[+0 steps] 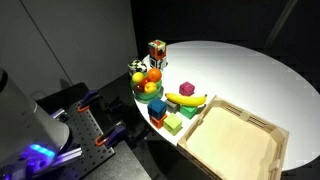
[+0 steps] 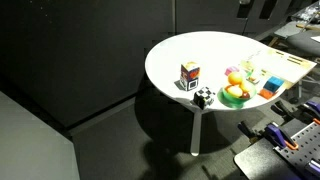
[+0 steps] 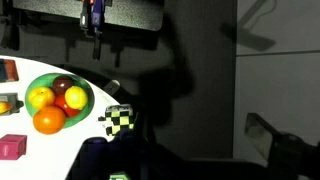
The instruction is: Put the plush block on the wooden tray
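Note:
The plush block (image 1: 157, 52) (image 2: 189, 73) stands upright near the edge of the round white table (image 1: 240, 70), with red and orange faces. The wooden tray (image 1: 240, 140) of pale wood lies empty at the table's other side; in an exterior view most of it shows, washed out. My gripper (image 3: 195, 150) shows only in the wrist view, as dark shapes with one finger at the right. It looks open and empty, off the table's edge, away from the block. The plush block does not clearly show in the wrist view.
A small checkered cube (image 1: 137, 67) (image 2: 203, 97) (image 3: 118, 120) sits beside a green bowl of fruit (image 1: 150, 85) (image 2: 236, 93) (image 3: 58, 100). A banana (image 1: 185, 99), a magenta block (image 1: 186, 88) (image 3: 12, 147) and small coloured blocks (image 1: 165, 115) lie between bowl and tray.

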Tool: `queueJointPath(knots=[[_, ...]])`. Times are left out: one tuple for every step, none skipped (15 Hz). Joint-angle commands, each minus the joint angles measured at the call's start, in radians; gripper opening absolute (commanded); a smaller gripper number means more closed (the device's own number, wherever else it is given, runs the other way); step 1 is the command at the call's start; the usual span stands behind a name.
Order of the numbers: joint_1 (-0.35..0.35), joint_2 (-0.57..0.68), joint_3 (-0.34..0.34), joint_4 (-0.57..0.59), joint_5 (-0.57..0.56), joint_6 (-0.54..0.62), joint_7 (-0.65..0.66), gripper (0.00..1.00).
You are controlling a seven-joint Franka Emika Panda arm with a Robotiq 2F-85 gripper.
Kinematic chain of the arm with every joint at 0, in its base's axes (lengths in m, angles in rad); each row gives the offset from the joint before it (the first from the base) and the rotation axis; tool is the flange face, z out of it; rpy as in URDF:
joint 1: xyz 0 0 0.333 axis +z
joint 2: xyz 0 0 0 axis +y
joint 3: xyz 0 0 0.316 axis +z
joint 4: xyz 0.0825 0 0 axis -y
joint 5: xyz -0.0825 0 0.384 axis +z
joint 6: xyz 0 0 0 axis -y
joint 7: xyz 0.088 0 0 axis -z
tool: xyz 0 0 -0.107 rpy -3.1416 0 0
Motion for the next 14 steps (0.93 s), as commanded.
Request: queueJointPath(knots=[[-0.015, -0.001, 0.012, 0.002, 0.004, -0.004, -0.004, 1.00], [-0.015, -0.001, 0.012, 0.002, 0.004, -0.004, -0.004, 1.00], [-0.015, -0.001, 0.012, 0.002, 0.004, -0.004, -0.004, 1.00], [-0.015, -0.001, 0.012, 0.002, 0.004, -0.004, -0.004, 1.00], [-0.015, -0.001, 0.012, 0.002, 0.004, -0.004, -0.004, 1.00], [-0.015, -0.001, 0.012, 0.002, 0.004, -0.004, -0.004, 1.00], [-0.015, -0.001, 0.012, 0.002, 0.004, -0.004, -0.004, 1.00], [-0.015, -0.001, 0.012, 0.002, 0.004, -0.004, -0.004, 1.00], [-0.018, 0.004, 0.012, 0.004, 0.000, 0.002, -0.002, 1.00], [-0.021, 0.008, 0.013, 0.005, -0.003, 0.003, 0.002, 1.00], [-0.025, 0.012, 0.013, 0.006, -0.007, 0.008, 0.003, 1.00], [-0.030, 0.014, 0.013, 0.005, -0.012, 0.020, 0.004, 1.00], [-0.034, 0.019, 0.012, 0.007, -0.016, 0.025, 0.004, 1.00], [-0.040, 0.024, 0.011, 0.008, -0.020, 0.035, 0.006, 1.00]])
